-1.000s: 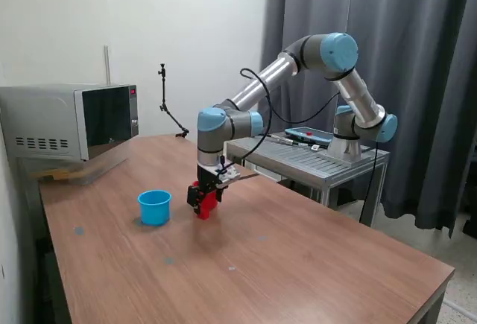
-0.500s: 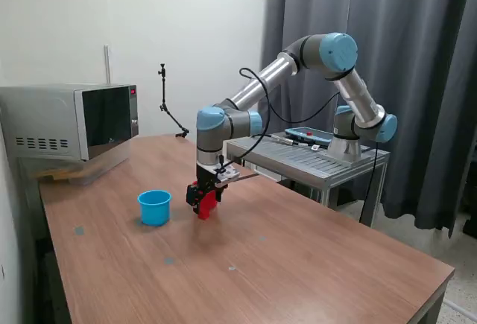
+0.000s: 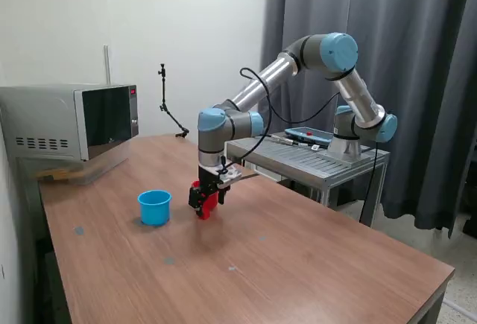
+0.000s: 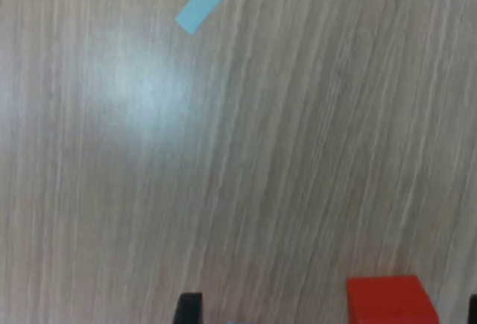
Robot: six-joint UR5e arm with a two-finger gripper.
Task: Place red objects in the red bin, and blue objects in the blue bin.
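The light blue cup [image 3: 154, 206] stands on the wooden table [image 3: 298, 264]. My gripper [image 3: 201, 199] hangs low over the table just to the exterior view's right of that cup. A red shape [image 3: 209, 203] shows behind the fingers. I cannot tell whether it is the red cup or a cube. In the wrist view a red cube [image 4: 390, 300] lies on the wood between my black fingertips [image 4: 189, 310], nearer the far one, touching neither. The gripper [image 4: 332, 313] is open. The blue cubes are out of view.
A microwave [image 3: 71, 121] stands at the table's back corner at the exterior view's left. A metal stand [image 3: 313, 156] carrying the arm's base is behind the table. A pale blue tape strip [image 4: 206, 0] is stuck on the wood. Small tape marks [image 3: 169, 260] dot the tabletop.
The gripper has shifted very slightly to the exterior view's right. Nothing else has moved.
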